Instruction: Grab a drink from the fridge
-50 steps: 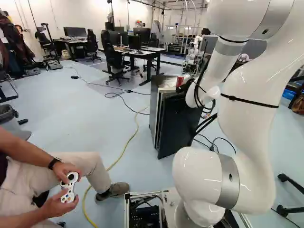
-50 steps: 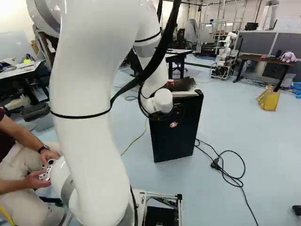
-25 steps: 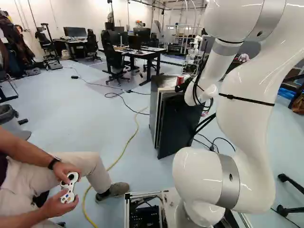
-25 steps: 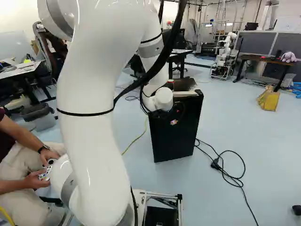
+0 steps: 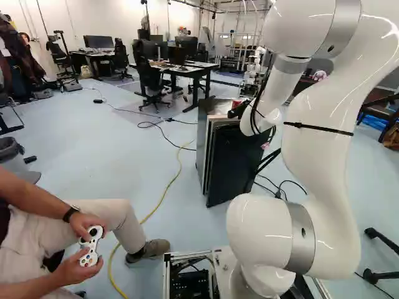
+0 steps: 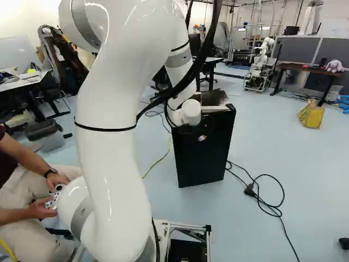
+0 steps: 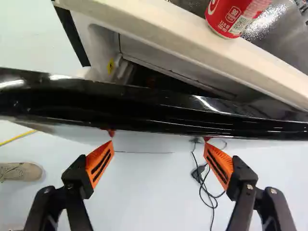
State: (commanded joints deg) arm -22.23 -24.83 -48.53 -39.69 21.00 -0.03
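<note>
As Arm Reaches Fridge, Door Stands Ajar and Gripper Waits Open

While the base holds its place, the white arm (image 6: pixel 112 164) has eased forward over the fridge (image 7: pixel 144 24), its wrist now hiding from the right base view the red can (image 7: pixel 231 17) that showed there a moment ago. The can stands upright on the fridge's top, at the front edge — on the appliance, not inside it. Whether a drink waits on the dark shelves cannot be told.

The gripper (image 7: pixel 159 141) has its fingers spread wide with nothing clamped between them; their tips point at the outer side of the black door (image 7: pixel 144 106), near its top edge, and contact cannot be confirmed. The advance likely serves the door, which must probably swing farther before any drink inside can be reached.

Between the door's top edge and the fridge's pale front edge runs a slot, seemingly too narrow for the open gripper. The door's swing would use the floor toward the base frame (image 6: pixel 188 225), well apart from it — with a black plug (image 6: pixel 250 190) and its cord off the fridge's lower corner. A hard tug could rock the can.
</note>
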